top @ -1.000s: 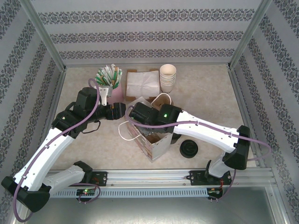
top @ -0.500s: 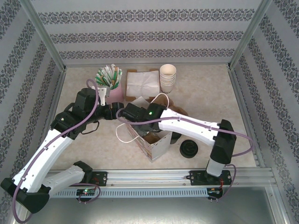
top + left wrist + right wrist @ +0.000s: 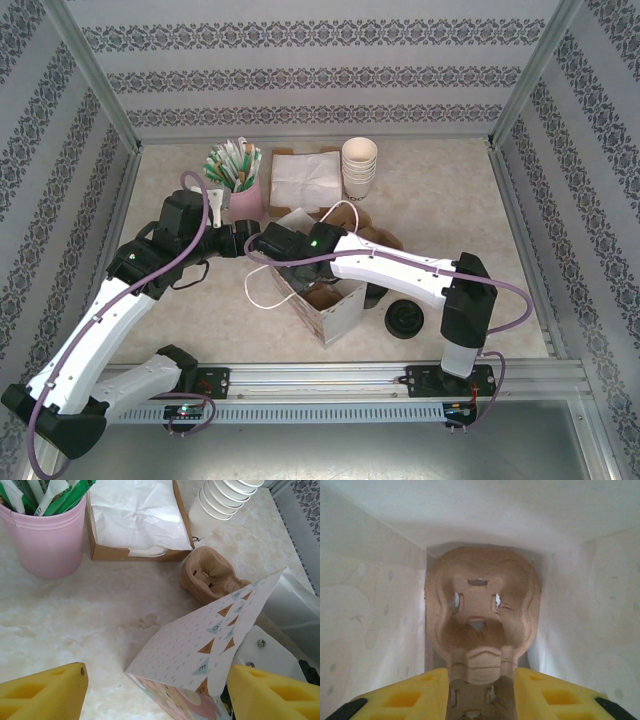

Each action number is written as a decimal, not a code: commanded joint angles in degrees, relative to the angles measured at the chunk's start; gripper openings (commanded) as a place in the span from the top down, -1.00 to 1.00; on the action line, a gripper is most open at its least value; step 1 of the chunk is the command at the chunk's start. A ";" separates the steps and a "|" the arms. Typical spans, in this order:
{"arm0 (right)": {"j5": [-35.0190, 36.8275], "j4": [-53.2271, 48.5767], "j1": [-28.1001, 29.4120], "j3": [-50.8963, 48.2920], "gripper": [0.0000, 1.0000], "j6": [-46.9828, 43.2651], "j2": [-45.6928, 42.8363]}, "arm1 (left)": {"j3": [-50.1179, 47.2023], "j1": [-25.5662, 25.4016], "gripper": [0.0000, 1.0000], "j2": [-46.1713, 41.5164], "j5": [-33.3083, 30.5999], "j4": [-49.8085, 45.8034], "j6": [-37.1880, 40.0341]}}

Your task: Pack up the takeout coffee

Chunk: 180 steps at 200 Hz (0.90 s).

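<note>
Pulp carrier [image 3: 482,620] inside bag [image 3: 370,605], R gripper [image 3: 482,680] straddling.

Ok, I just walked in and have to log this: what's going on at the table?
The right gripper is down inside the paper bag, its fingers on either side of a cardboard cup carrier that sits in the bag. It is unclear whether the gripper actually grips the carrier. The left gripper is open at the bag's rim, with one corner between its fingers. Black lids lie on the table beside the bag.
</note>
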 commanded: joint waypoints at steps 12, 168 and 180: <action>-1.04 2.76 -0.84 -2.00 0.19 -0.99 2.94 | 0.35 0.14 -0.49 -0.82 2.26 -0.39 0.29; -2.05 6.51 -1.55 -3.00 0.10 0.54 2.66 | 2.19 0.09 -0.49 -0.82 1.29 -2.87 0.80; -2.35 6.29 -1.58 -2.14 0.06 1.06 1.95 | 2.49 0.16 -0.49 -0.86 0.69 -3.32 1.14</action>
